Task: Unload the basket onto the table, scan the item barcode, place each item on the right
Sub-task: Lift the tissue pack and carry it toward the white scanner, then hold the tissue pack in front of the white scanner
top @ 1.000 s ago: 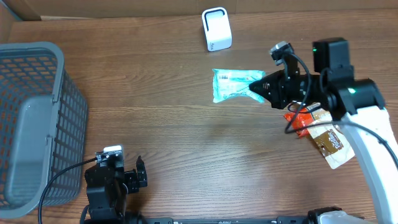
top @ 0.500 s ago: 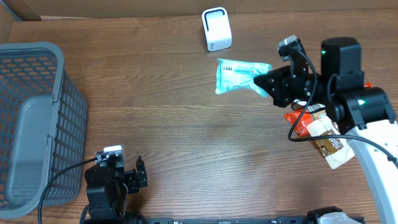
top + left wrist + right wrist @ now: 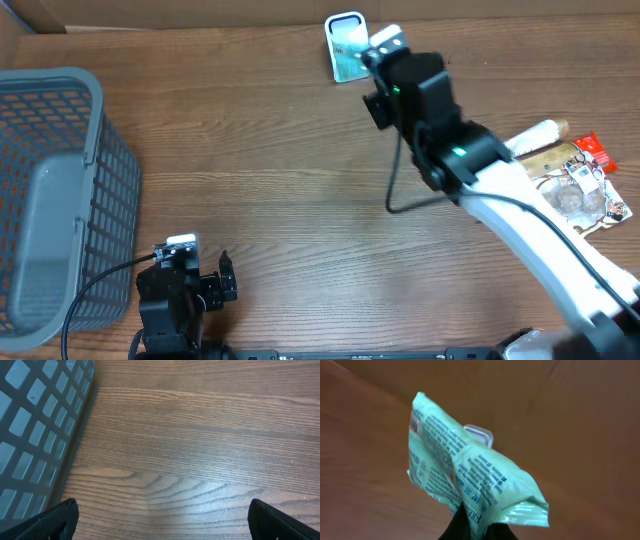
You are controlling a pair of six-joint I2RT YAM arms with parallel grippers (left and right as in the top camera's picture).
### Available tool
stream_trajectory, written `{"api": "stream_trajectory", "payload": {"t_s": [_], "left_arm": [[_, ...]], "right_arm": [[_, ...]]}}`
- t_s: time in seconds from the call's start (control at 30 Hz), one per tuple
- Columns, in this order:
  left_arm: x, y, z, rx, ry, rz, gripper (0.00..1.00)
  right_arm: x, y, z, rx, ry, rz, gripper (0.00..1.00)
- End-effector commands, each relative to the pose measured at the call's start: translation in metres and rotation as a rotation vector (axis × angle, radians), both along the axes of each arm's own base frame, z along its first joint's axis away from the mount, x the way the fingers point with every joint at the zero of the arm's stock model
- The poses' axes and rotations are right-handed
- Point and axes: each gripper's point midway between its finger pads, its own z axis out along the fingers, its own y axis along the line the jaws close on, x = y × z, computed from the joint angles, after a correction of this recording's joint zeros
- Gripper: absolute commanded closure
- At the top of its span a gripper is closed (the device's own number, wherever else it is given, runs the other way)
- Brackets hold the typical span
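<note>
The right gripper (image 3: 475,527) is pressed together on the near corner of the mint-green packet (image 3: 470,475), pinching it so that it stands up in the air at the far side of the table (image 3: 280,200), just in front of the white scanner (image 3: 345,17). From overhead the packet covers most of the scanner's face, and in the right wrist view only a bit of the white rim shows behind it. The pick-up looks done and the carry to the scanner is still under way. What is left, by this judgement, is the rest of the carry and the reading itself, and the pictures do not show whether the barcode faces the scanner window or whether a scan has registered. The left gripper (image 3: 162,522) rests spread wide and empty at the near left, beside the grey basket (image 3: 60,75). Other snack packets (image 3: 575,185) lie at the right, well apart.
</note>
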Motion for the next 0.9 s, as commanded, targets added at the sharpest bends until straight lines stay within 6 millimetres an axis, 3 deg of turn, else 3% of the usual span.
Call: {"api": "stream_trajectory", "payload": {"t_s": [0.0,0.27,0.47,0.57,0.7,0.87], "left_arm": [[0.000,-0.001,0.000,0.008,-0.002,-0.014,0.00],[0.000,-0.001,0.000,0.008,-0.002,-0.014,0.00],[0.000,-0.001,0.000,0.008,-0.001,-0.014,0.00],[0.000,-0.001,0.000,0.008,-0.002,-0.014,0.00],[0.000,-0.001,0.000,0.008,-0.002,-0.014,0.00],[0.000,-0.001,0.000,0.008,-0.002,-0.014,0.00]], "right_arm": [[0.029,-0.010,0.000,-0.348,-0.123,0.006,0.96],[0.091,0.004,-0.020,-0.658,-0.355,0.010,0.96],[0.124,0.005,-0.029,-0.734,-0.534,-0.032,0.96],[0.144,0.001,-0.045,-0.821,-0.524,-0.025,0.96],[0.169,-0.005,-0.049,-0.818,-0.528,-0.058,0.96],[0.181,0.008,-0.059,-0.829,-0.522,0.006,0.96]]}}
